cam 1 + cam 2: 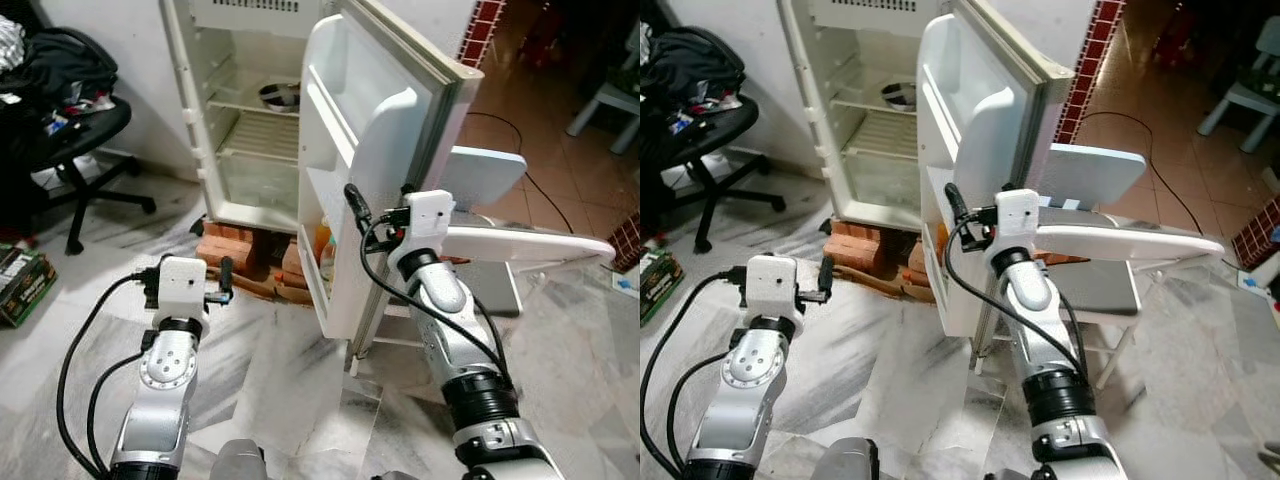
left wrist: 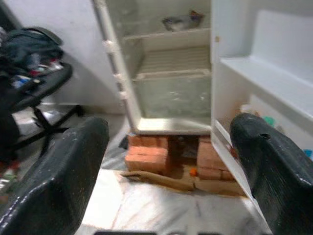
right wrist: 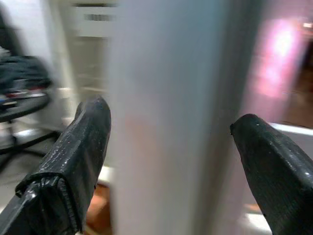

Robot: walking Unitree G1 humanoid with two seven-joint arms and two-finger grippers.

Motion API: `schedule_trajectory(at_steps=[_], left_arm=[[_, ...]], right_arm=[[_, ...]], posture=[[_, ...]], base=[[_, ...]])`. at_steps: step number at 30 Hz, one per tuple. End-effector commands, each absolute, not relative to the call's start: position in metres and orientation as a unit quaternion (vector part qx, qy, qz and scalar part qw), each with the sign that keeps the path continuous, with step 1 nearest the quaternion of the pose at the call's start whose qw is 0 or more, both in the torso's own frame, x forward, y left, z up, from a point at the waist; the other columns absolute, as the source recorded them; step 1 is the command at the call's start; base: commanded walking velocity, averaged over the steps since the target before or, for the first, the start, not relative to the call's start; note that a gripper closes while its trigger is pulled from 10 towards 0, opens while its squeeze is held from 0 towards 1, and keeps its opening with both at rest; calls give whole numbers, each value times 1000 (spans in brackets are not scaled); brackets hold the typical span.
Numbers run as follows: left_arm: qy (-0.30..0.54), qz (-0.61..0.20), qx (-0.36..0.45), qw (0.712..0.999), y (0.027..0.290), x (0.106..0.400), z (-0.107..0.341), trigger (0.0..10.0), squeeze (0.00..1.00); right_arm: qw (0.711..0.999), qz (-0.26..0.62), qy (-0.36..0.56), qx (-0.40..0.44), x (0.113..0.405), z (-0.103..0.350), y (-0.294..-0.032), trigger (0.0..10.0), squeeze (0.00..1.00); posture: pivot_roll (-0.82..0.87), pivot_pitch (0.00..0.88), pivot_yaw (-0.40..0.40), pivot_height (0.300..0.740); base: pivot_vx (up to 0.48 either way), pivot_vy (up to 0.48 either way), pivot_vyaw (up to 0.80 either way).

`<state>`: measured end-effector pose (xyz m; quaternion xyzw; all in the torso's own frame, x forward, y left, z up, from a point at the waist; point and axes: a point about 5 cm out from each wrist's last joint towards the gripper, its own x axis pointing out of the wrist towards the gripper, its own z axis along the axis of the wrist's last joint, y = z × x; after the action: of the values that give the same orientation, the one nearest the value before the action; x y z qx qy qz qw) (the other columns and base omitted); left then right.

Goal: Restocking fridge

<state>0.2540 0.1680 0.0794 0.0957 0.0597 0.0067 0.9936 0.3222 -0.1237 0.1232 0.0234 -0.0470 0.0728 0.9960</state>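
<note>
A small white fridge (image 1: 250, 150) stands open on bricks (image 1: 235, 245), its shelves bare except for a metal bowl (image 1: 280, 96). The open door (image 1: 370, 120) swings toward me; an orange bottle (image 1: 324, 245) sits in its lowest door shelf. My right gripper (image 1: 382, 205) is open at the door's outer edge, and in the right wrist view that blurred edge (image 3: 166, 98) runs between the two black fingers (image 3: 73, 161). My left gripper (image 2: 166, 161) is open and empty, held low over the floor and facing the fridge.
A black office chair (image 1: 70, 130) piled with clothes stands at the left, with a box (image 1: 20, 285) on the floor beside it. A white folding chair (image 1: 520, 245) sits just behind the door on the right. A black cable (image 1: 545, 195) crosses the tiled floor.
</note>
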Motion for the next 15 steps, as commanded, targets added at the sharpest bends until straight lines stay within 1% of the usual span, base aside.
schedule_trajectory(at_steps=[1,2,3,4,5,7,8,12,15], left_arm=[[66,0,95,993,168,252,79,10000,0],[66,0,95,993,168,252,79,10000,0],[72,-6,96,993,167,253,77,10000,0],[74,-11,97,993,166,253,77,10000,0],[73,-13,98,992,165,253,77,10000,0],[72,-15,99,992,165,253,77,10000,0],[73,-17,100,992,164,253,77,10000,0],[76,-21,100,992,163,252,77,10000,0],[78,-23,99,992,162,251,78,10000,0]], right_arm=[[997,47,-50,31,323,123,-132,10000,1000],[997,47,-50,31,323,123,-132,10000,1000],[998,49,-43,25,323,120,-133,10000,686],[998,50,-41,22,323,119,-134,10000,576],[998,51,-40,24,323,119,-133,10000,294],[998,52,-40,25,323,119,-133,10000,294],[997,57,-40,27,324,120,-132,10000,8],[995,82,-51,31,336,129,-129,10000,0],[994,85,-61,34,349,140,-130,10000,0]], posture=[[122,0,-51,740],[122,0,-51,740],[121,0,-53,740],[121,0,-53,740],[121,0,-54,740],[121,0,-54,740],[120,0,-54,740],[125,0,-54,740],[136,3,-57,740]], base=[[0,0,0],[0,0,0],[0,0,0],[0,0,0],[0,0,0],[0,0,0],[0,0,0],[0,0,0],[0,0,0]])
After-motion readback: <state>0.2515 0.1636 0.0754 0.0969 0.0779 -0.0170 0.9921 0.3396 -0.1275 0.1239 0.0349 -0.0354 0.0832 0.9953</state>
